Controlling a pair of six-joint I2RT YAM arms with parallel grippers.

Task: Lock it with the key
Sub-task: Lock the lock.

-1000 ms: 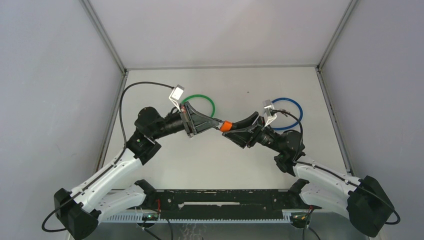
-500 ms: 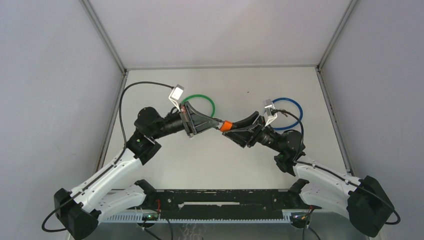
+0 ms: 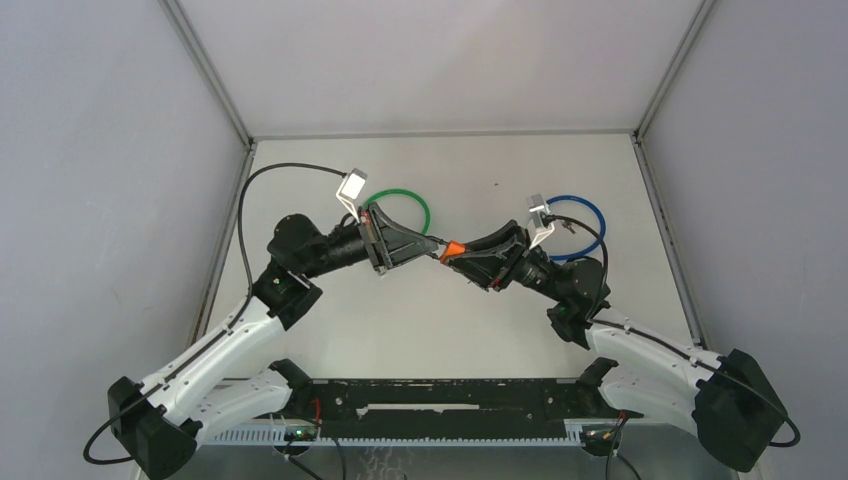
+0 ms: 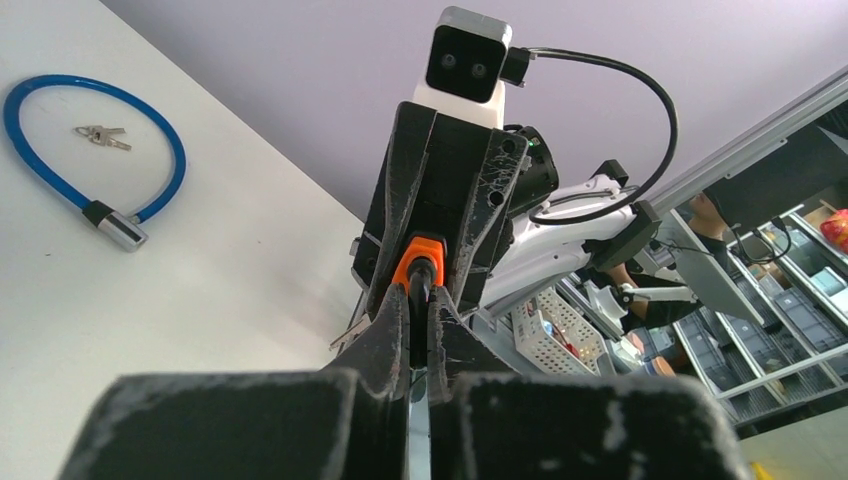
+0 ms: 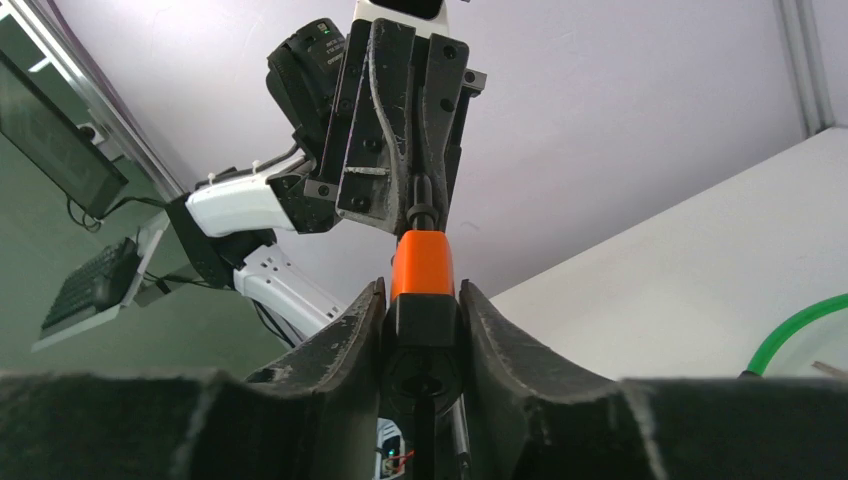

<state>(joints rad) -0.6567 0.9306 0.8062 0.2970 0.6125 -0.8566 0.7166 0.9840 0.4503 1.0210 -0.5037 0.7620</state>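
An orange-and-black lock hangs in mid-air over the middle of the table, between the two arms. My right gripper is shut on its black body, one finger pressed to each side, and the orange end points away from it. My left gripper comes from the opposite side, shut on the lock's dark shackle, which comes out of the orange end. Small metal keys hang at the lock's right-gripper end.
A green cable lock lies on the table behind the left gripper. A blue cable lock with a small bunch of keys inside its loop lies behind the right gripper. Grey walls stand on three sides.
The right gripper's fingers have narrowed onto the lock body and now cover more of the orange end. The left arm has held still.
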